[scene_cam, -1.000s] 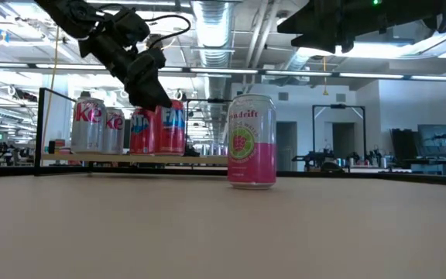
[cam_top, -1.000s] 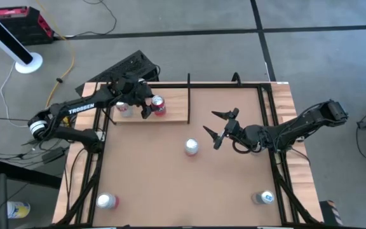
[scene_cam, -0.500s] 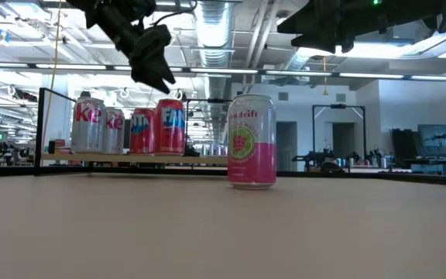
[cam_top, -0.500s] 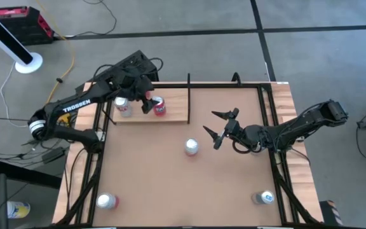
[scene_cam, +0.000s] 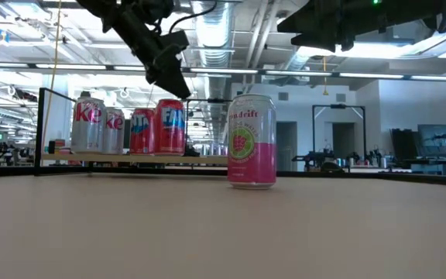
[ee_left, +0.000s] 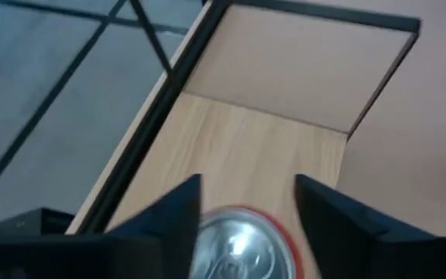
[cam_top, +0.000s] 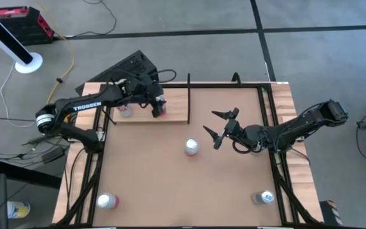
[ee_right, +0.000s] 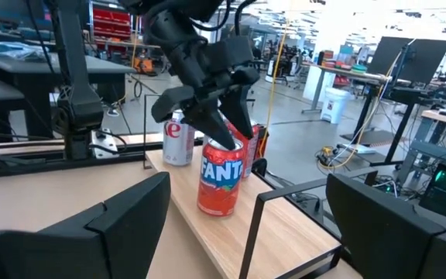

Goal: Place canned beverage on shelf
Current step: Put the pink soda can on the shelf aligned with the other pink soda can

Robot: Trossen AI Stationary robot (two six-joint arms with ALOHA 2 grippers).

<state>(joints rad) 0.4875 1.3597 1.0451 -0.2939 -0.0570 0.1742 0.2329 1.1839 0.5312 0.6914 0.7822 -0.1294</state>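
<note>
The pale wood shelf (cam_top: 174, 102) lies at the table's far left, with a thin black upright (cam_top: 189, 95) at its right end. A red Fanta can (ee_right: 221, 175) stands upright on its base on the shelf, beside a silver can (cam_top: 125, 111). My left gripper (scene_cam: 175, 82) hovers open just above the Fanta can's top (ee_left: 238, 246), its fingers on either side and apart from it. My right gripper (cam_top: 215, 126) is open and empty right of a pink-and-white can (scene_cam: 252, 141), which stands mid-table.
The low view shows several cans in a row on the shelf (scene_cam: 114, 158). A silver-topped can (cam_top: 107, 201) stands near the table's front left corner and a blue-marked one (cam_top: 264, 198) near the front right. A black frame rail (cam_top: 227, 84) runs along the far edge.
My left gripper has risen from beside the Fanta can to above its top and has drifted a little toward the table's right edge. The can has stayed upright on the shelf.
</note>
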